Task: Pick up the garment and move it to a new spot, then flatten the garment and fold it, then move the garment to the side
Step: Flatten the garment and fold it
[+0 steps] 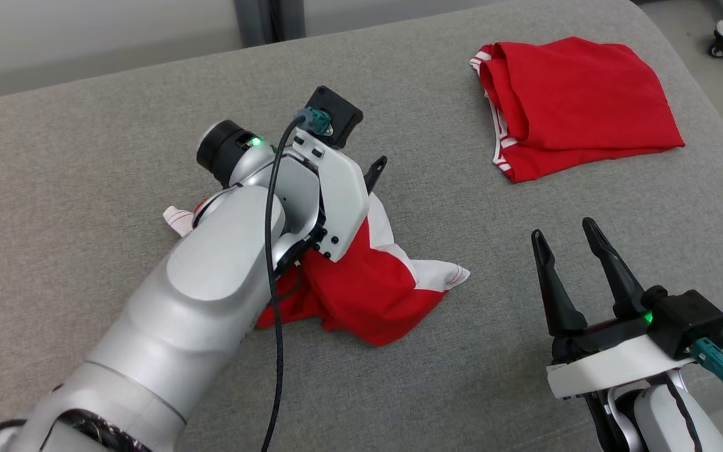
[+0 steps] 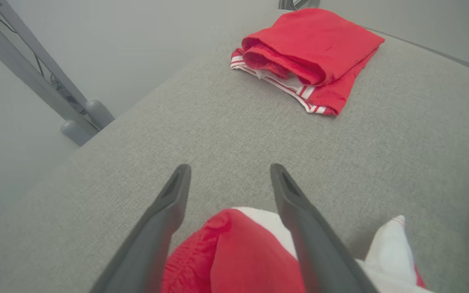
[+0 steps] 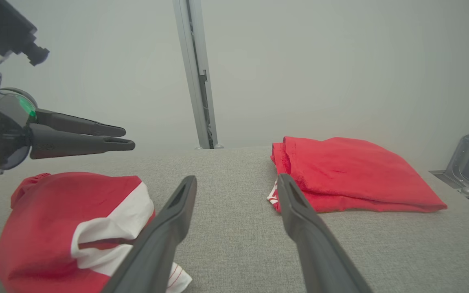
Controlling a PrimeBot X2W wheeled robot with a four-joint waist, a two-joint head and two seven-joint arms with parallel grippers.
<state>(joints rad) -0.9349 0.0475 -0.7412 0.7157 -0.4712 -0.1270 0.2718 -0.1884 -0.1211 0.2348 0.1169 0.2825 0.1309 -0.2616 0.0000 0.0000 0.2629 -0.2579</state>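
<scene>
Left end effector (image 2: pixel 230 167) hangs released just over the crumpled garment (image 1: pixel 361 295) mid-worktop (image 1: pixel 117 157), right end effector (image 1: pixel 562 231) released too, off to the side; main risk is pinching one layer so it drags bunched, lesser is grabbing the folded garment (image 1: pixel 581 103); count: one worktop, two garments, two end effectors.

Soft, even, bright light falls from overhead. The garment (image 1: pixel 368 295) casts only a faint, diffuse shadow on the grey cushion (image 1: pixel 85 188). The head view is sharp. In both wrist views the fingers (image 2: pixel 157 232) blur toward the bottom edge, the walls look hazy, and the post (image 2: pixel 27 69) leans with wide-angle distortion.
</scene>
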